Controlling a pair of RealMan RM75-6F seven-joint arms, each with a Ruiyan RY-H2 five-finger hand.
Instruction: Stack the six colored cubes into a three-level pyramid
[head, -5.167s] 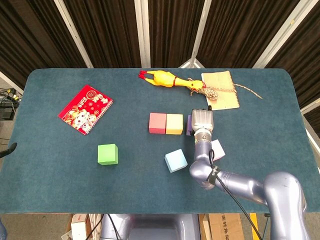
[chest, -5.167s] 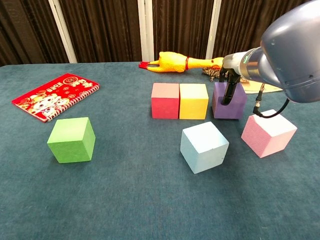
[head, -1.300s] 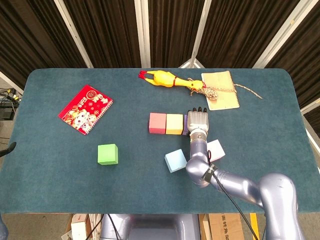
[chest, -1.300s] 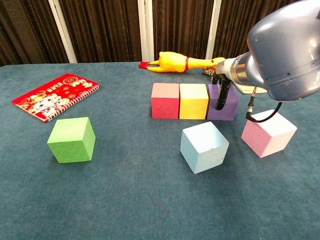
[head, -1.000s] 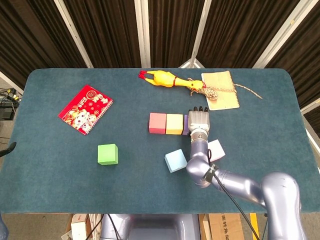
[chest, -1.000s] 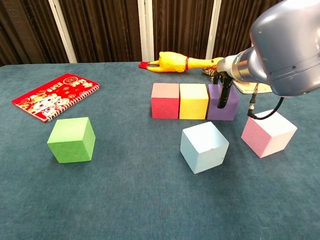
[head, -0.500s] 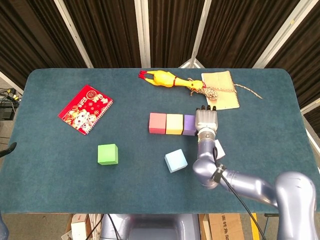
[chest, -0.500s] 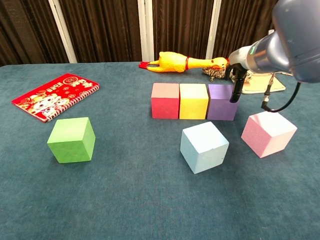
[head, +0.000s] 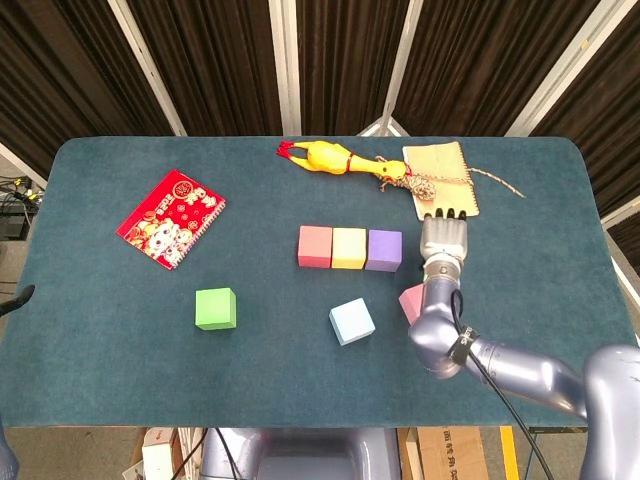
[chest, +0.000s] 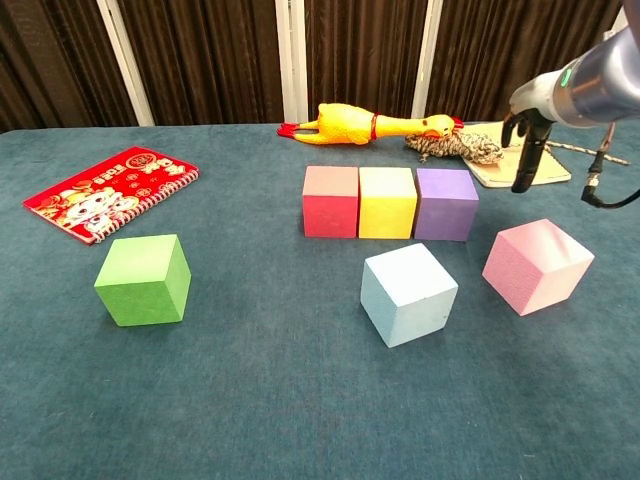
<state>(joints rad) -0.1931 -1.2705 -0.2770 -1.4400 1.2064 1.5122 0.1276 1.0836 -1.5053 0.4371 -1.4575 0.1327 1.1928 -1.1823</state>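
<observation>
Cubes look like light, squashy foam with matte faces (so grippy), best pinched across opposite sides. Pink cube (chest: 537, 266) sits right of center on the counter (chest: 260, 400); right robot hand (chest: 527, 140) hovers released, empty.

Red cube (head: 315, 246), yellow cube (head: 349, 248), purple cube (head: 384, 250) touching in row; right hand (head: 444, 240) just beside, empty.

Our right hand (head: 443, 241) raised, fingers (chest: 524, 160) pointing down and holding nothing (apart, as far as we see), forearm behind it
</observation>
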